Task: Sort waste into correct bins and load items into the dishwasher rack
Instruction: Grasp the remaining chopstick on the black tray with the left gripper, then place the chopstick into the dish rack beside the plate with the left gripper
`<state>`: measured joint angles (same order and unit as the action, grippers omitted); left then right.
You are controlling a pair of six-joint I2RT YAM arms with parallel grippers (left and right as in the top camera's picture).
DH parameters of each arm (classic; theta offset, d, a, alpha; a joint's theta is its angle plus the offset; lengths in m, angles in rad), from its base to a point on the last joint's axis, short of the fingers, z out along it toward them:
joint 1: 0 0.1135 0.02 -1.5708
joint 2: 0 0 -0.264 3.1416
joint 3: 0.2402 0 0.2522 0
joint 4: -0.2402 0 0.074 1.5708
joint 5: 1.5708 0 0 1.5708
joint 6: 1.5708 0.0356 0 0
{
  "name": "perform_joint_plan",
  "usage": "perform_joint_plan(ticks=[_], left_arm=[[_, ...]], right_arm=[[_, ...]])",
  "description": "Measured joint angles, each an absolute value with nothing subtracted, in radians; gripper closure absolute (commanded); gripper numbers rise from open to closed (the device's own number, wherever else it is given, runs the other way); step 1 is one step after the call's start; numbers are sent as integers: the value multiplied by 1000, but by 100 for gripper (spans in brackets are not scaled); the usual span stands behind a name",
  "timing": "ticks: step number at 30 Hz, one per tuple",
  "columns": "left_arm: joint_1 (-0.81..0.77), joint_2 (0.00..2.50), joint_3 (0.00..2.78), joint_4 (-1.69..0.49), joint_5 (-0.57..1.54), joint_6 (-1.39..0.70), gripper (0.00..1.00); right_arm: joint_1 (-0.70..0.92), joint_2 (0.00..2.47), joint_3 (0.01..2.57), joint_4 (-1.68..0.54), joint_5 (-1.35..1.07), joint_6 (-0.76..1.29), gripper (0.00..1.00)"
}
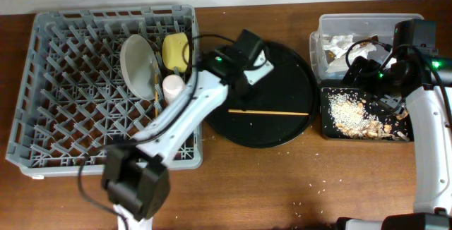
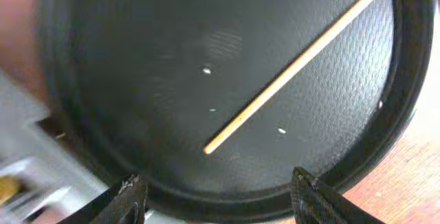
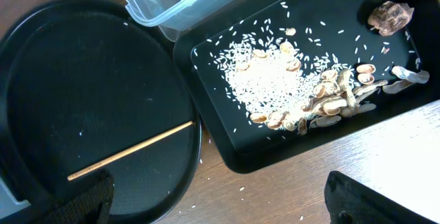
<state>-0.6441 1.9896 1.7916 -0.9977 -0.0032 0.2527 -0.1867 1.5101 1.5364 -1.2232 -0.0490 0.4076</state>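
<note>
Left jaws: part open, nothing between the fingertips (image 2: 130, 191); hanging over the round black tray (image 1: 282, 137), close to its rim on the rack side.
Right jaws: spread wide and empty, fingertips (image 3: 357, 200) low in the wrist view; poised above where tub and rectangular tray meet.
Chopstick (image 1: 272, 112): one only, lying flat across the round black tray, clear of both jaws (a few pale specks scattered around it).
Dishwasher rack (image 1: 70, 117): grey, on the left of the counter (image 1: 282, 195), just beside the round tray.
Plate (image 1: 138, 64): standing on edge among the pegs, toward the rack's back right.
Yellow bowl (image 1: 174, 50): in the rack, just right of the plate, tipped up.
Pink cup (image 1: 172, 87): in the rack, in front of the bowl, beside the left arm.
Clear tub (image 1: 367, 24): back right of the counter, crumpled white tissue (image 1: 337, 44) inside.
Black rectangular tray (image 3: 230, 138): right in front of the tub; food scraps (image 3: 275, 80) heaped within, pale grains and shell pieces.
Brown lump (image 3: 388, 16): in that tray's corner (wrapper or shell, cannot tell).
</note>
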Motion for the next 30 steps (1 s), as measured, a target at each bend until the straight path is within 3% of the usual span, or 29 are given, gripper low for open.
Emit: perform_joint_plan(ticks=[10, 13, 14, 17, 18, 26, 30], left_arm=[[-716, 2237, 1792, -870, 24, 621, 36], [-716, 2277, 1792, -847, 24, 653, 43], [-716, 2286, 1792, -848, 28, 657, 52], [-716, 2291, 1792, -849, 52, 670, 95], [-716, 2293, 1793, -852, 66, 672, 100], [-714, 2318, 1861, -925, 76, 613, 100], [-664, 2349, 2208, -1193, -84, 318, 100]], right_arm=[[-187, 1510, 1536, -1224, -49, 408, 2], [-187, 1510, 1536, -1224, -49, 408, 1], [-187, 1510, 1536, -1223, -49, 408, 1], [-187, 1510, 1536, -1224, -49, 408, 2], [-187, 1510, 1536, -1224, -49, 409, 1], [-187, 1510, 1536, -1224, -49, 408, 1], [-187, 1510, 1536, -1224, -49, 408, 2]])
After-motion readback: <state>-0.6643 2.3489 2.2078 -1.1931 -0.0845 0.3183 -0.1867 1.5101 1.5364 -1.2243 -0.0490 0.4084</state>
